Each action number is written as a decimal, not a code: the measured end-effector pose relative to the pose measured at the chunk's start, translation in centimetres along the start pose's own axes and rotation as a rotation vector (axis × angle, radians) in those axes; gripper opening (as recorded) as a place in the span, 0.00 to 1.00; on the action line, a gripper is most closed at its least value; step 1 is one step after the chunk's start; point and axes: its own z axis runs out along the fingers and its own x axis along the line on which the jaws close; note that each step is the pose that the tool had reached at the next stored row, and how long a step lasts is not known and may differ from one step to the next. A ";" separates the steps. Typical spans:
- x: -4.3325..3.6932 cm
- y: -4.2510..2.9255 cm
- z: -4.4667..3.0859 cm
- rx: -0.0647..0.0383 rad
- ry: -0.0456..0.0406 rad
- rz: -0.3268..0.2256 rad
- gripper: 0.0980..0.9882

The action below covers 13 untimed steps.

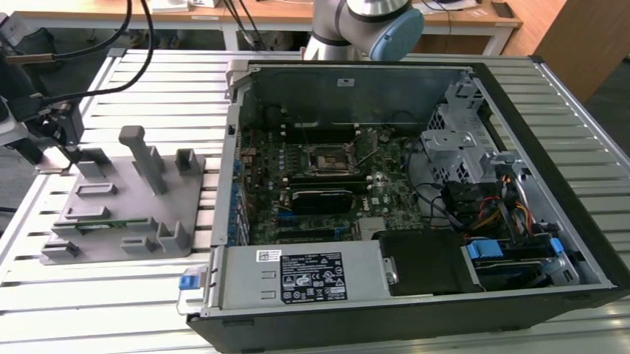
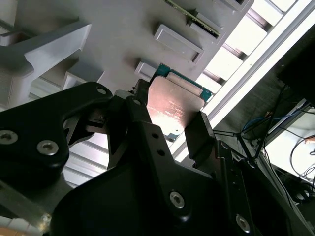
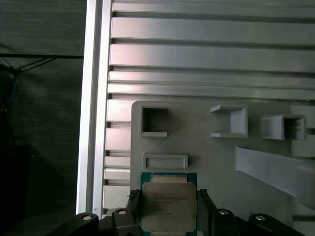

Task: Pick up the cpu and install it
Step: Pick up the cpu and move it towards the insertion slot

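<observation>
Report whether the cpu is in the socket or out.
Out: the claw grips the cpu at the grey tray, outside the computer case.

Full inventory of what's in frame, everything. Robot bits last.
cpu: 1, silver top with green rim, at the fixture plate's edge, between the gripper's fingers
fixture plate: 1, grey, with raised holders, on the table at the exterior view's left
computer case: 1, black, open, on the table, centre to the exterior view's right
motherboard: 1, dark green, inside the case
cpu socket: 1, black and metal, mid motherboard
power supply: 1, grey with black label, at the case's near edge
drive cage: 1, silver, at the exterior view's right inside the case
table: 1, silver, slatted
robot arm: 1, grey with blue cap, behind the case
gripper: 1, black, shut on the cpu
</observation>
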 end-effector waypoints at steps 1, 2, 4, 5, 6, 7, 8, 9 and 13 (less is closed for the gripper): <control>0.00 0.01 -0.15 0.000 0.0000 0.000 0.50; 0.00 0.02 -0.28 0.000 0.0000 0.000 0.50; 0.00 0.04 -0.53 0.000 -0.0002 0.000 0.50; 0.00 0.05 -0.64 0.000 -0.0001 0.000 0.50; 0.00 0.06 -0.73 0.000 -0.0003 0.000 0.50; 0.00 0.08 -0.82 0.000 -0.0002 0.000 0.50; 0.00 0.09 -0.92 0.000 -0.0003 0.000 0.50; 0.01 0.11 -1.04 0.000 -0.0003 0.000 0.50; 0.01 0.17 -1.56 0.000 -0.0006 0.000 0.50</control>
